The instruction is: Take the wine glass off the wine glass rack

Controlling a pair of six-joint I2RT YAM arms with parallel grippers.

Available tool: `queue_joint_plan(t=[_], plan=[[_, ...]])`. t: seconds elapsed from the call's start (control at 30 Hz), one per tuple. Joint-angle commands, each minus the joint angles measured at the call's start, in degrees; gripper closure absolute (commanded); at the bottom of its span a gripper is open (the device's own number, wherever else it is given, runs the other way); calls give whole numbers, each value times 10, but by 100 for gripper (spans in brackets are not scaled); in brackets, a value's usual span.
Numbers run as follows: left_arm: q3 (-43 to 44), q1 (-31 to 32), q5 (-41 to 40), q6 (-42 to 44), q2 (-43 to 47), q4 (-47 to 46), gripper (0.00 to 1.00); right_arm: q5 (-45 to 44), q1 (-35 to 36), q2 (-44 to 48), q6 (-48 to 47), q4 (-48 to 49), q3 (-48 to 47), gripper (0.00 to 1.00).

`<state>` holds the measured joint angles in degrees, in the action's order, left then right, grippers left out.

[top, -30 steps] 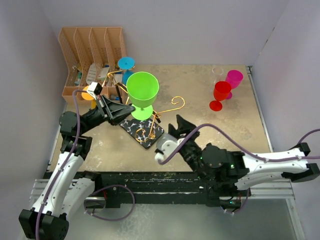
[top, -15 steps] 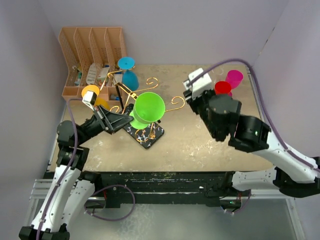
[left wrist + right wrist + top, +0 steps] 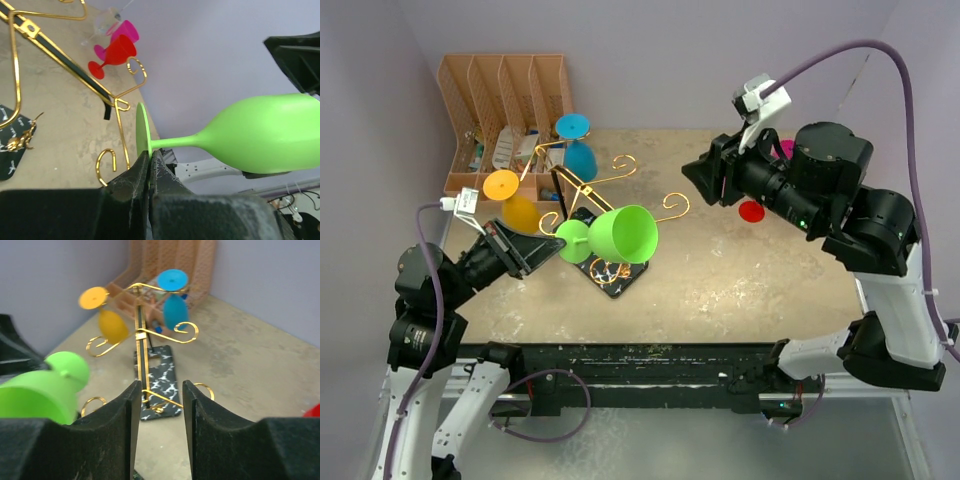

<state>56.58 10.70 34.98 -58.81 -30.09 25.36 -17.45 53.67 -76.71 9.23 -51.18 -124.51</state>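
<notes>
The green wine glass lies tilted on its side in the air, just in front of the wine glass rack. My left gripper is shut on the rim of its round foot, seen close up in the left wrist view with the gripper below it. The rack's gold wire arms rise from a black veined base. An orange glass and a blue glass hang on the rack. My right gripper is raised at the back right, open and empty.
An orange-brown slotted file organiser stands at the back left, behind the rack. A red glass and a magenta glass stand upright at the back right, partly hidden behind my right arm in the top view. Walls close in both sides.
My left gripper has drawn the green glass, already clear of the rack, toward the front and tipped it sideways. My right arm has swung up, its jaws narrowing somewhat.
</notes>
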Motion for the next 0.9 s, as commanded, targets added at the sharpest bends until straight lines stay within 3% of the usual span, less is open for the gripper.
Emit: queue_joint_plan(t=[0.0, 0.13, 0.4, 0.7, 0.77, 0.87], plan=[[39, 1, -50, 70, 2, 81, 100, 149, -1, 13, 42, -6, -18, 56], [61, 1, -62, 89, -9, 107, 100, 261, -1, 7, 52, -2, -9, 52], [76, 1, -63, 91, -20, 100, 100, 296, -1, -22, 32, -23, 5, 44], [79, 1, -50, 82, -25, 79, 100, 292, -1, -31, 25, -8, 45, 45], [79, 1, -50, 81, -25, 77, 100, 293, -1, -36, 22, -10, 49, 49], [79, 1, -48, 79, -27, 75, 100, 298, -1, -39, 22, -1, 54, 66]])
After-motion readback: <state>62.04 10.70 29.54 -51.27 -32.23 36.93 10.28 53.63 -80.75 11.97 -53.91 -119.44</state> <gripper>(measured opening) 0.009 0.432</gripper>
